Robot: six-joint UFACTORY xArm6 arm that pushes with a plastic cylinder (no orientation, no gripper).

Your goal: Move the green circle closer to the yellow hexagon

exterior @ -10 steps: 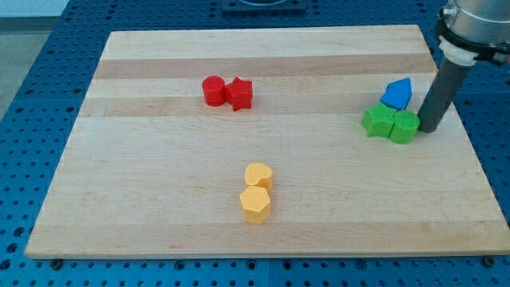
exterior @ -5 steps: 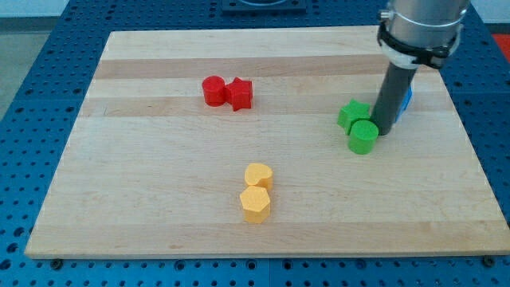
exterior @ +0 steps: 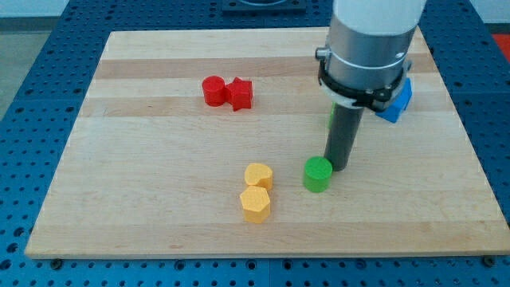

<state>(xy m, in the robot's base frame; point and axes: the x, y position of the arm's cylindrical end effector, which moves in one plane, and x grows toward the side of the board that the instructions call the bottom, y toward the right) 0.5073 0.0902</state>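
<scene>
At the view's left sit two red blocks (exterior: 227, 92), touching. Below centre, the yellow heart (exterior: 258, 175) rests against the yellow hexagon (exterior: 255, 204). Just right of them stands the green circle (exterior: 317, 174), near the heart but apart. It looks light, rigid and smooth, so we judge it slides easily yet may roll off a glancing push; we press its right side squarely. Our tip (exterior: 340, 167) touches its upper right edge, rod upright; we carry no claw. A blue block (exterior: 396, 102) peeks out behind.
</scene>
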